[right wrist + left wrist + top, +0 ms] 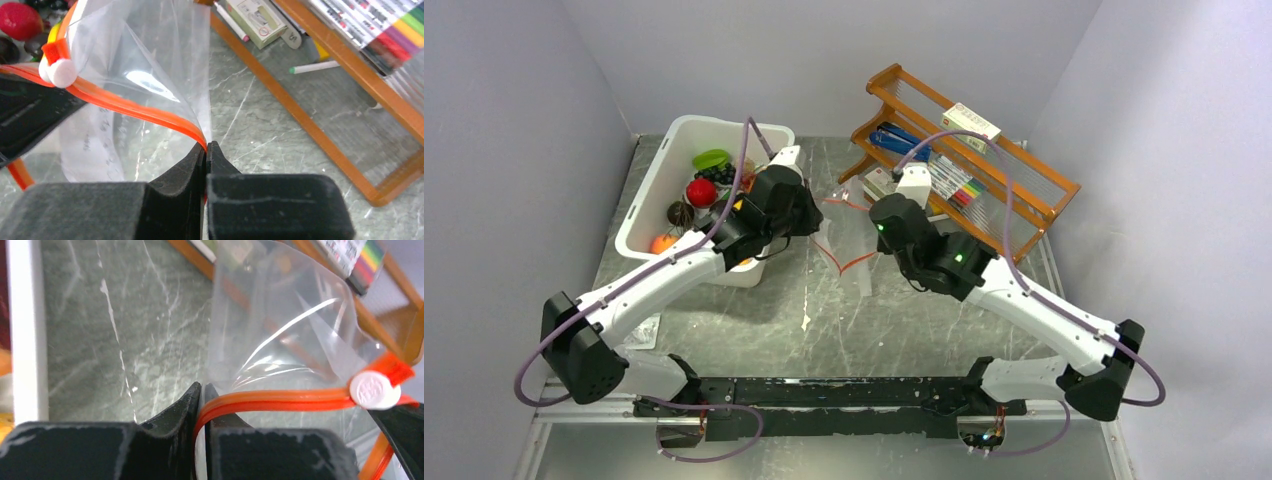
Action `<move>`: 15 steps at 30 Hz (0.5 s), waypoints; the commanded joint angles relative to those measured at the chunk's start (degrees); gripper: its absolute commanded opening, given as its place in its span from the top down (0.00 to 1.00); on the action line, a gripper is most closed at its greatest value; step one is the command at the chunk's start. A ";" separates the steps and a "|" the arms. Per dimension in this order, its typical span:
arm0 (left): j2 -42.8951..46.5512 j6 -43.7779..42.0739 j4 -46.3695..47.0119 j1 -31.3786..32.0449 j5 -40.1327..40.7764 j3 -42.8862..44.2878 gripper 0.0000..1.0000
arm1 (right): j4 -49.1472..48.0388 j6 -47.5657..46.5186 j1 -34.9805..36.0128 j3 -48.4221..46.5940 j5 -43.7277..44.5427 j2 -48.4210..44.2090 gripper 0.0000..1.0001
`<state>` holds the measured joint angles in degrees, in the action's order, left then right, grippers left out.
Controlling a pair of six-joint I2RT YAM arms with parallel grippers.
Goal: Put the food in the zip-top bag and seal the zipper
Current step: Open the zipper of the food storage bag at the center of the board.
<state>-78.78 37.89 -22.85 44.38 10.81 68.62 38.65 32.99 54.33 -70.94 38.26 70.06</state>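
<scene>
Fingers, left side: left fingers (pixel 175 412) are closed, pinching one lip of the zipper (pixel 280 399).
Food: food (pixel 701 192) sits in the white bin (pixel 639 205) at the left of the table (pixel 904 320), just beside the left fingers; none shows inside the bag.
Bag: zip-top bag (pixel 849 235) is held up between the two arms, to the right of the bin, with its mouth parted.
Zipper axis: the strip runs from one pair of fingers across to the other; the slider tab (pixel 375 390) is at one end, unsealed.
Fingers, right side: right fingers (pixel 182 167) are closed on the other lip.
Governing relation: the food lies left of the bag mouth and the left fingers are the nearer. Judged, they should release and fetch while the right side holds.
</scene>
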 commanded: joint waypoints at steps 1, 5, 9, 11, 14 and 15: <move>-0.39 -1.79 -3.80 0.27 8.61 3.20 0.93 | 5.48 3.00 -0.33 1.35 5.66 -2.04 1.00; -1.38 -2.99 -0.86 0.27 4.01 1.98 0.93 | -2.52 4.01 -0.31 8.96 -2.03 -3.47 1.00; -1.94 -3.26 3.21 0.25 -3.23 0.00 0.93 | -13.55 3.91 -0.28 15.57 -8.98 -3.93 1.00; -2.30 -2.34 4.20 0.22 -5.23 -1.11 0.93 | -16.26 5.10 -0.34 16.59 -10.06 -2.59 1.00; -2.78 -1.01 5.69 0.21 -6.63 -3.39 0.93 | -19.90 8.29 -0.37 18.17 -11.15 -0.49 0.97; -2.97 -0.63 6.07 0.26 -6.92 -4.01 0.93 | -21.45 9.49 -0.39 18.69 -11.62 0.27 0.92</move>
<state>-80.93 36.10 -20.95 44.42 7.90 66.81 26.20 37.87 54.26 -53.56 29.61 68.53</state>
